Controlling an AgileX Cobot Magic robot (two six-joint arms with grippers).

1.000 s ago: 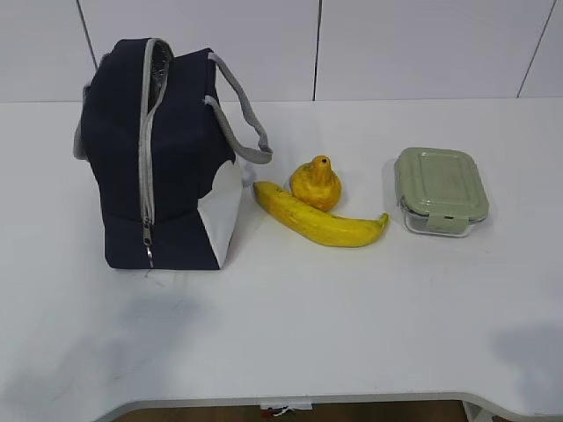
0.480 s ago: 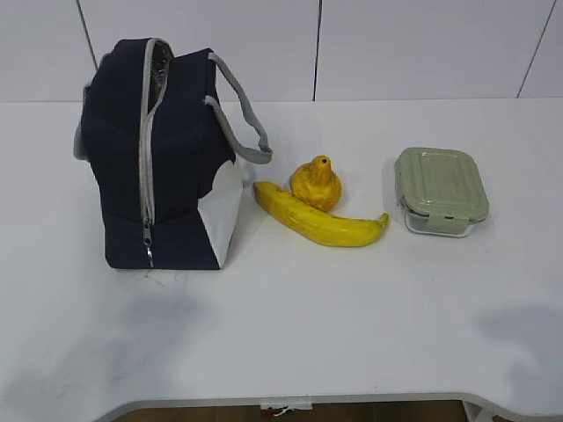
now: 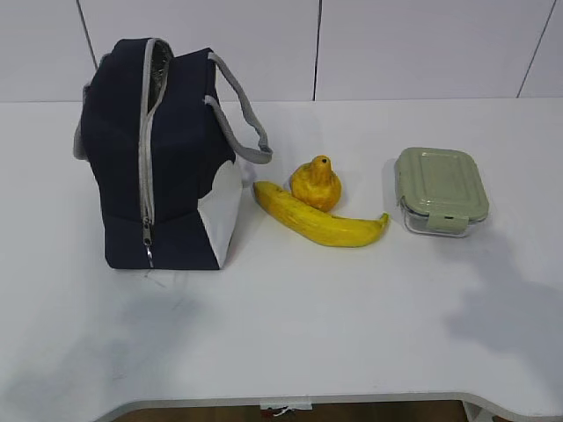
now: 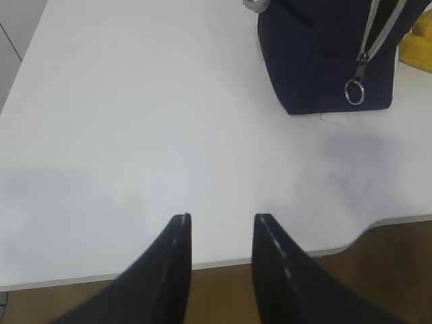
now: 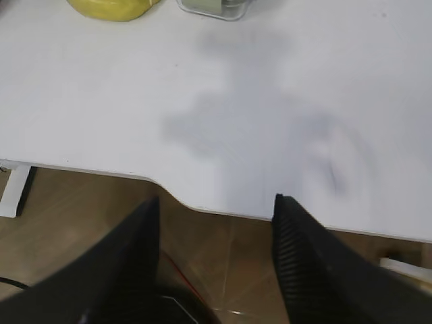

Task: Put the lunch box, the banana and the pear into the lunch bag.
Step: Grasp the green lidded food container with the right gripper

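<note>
The navy lunch bag (image 3: 158,154) stands at the left of the white table with its grey zipper partly open at the top. In the left wrist view the lunch bag (image 4: 324,61) shows its zipper pull ring (image 4: 354,92). The pear (image 3: 317,182) sits just behind the banana (image 3: 318,218) in the middle. The lunch box (image 3: 440,189) with a sage-green lid lies to the right. My left gripper (image 4: 221,217) is open and empty over the front table edge. My right gripper (image 5: 216,199) is open and empty over the front edge, short of the banana (image 5: 111,8) and lunch box (image 5: 216,8).
The white table (image 3: 290,334) has a curved notch in its front edge. A white panelled wall stands behind it. Neither gripper shows in the exterior view; only their shadows fall on the table at front left and front right.
The shadow at the front right of the table has grown and moved toward the lunch box. The objects have not moved.
</note>
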